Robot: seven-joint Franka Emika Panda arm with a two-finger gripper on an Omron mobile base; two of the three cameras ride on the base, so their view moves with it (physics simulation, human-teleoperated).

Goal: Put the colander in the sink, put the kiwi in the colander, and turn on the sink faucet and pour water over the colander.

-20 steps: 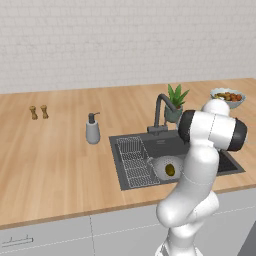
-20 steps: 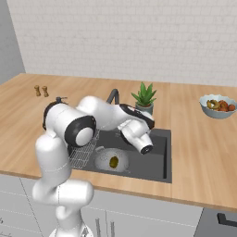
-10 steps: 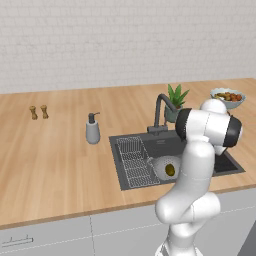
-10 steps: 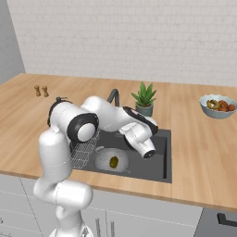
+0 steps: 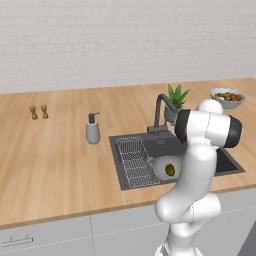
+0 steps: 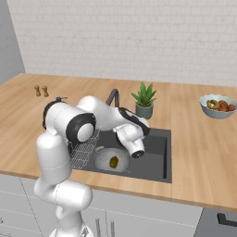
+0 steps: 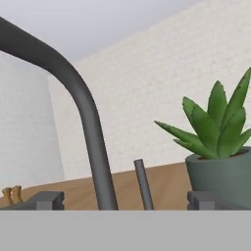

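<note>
Sitting in the sink [image 6: 155, 159], the colander [image 6: 111, 159] held the kiwi [image 6: 113, 162], beside the wire rack [image 5: 132, 160]. No writing was legible anywhere. The gripper [image 7: 125, 206] stood wide open and empty, facing the sink faucet [image 7: 88, 117] and a potted plant [image 7: 218, 147].

At frame centre, the dark grey rectangular recessed sink [image 6: 157, 159] holds the round pale grey perforated colander [image 6: 104, 159] with the small olive-brown kiwi [image 6: 113, 162] inside. A pale fruit bowl [image 6: 217, 111] sits at right.
</note>
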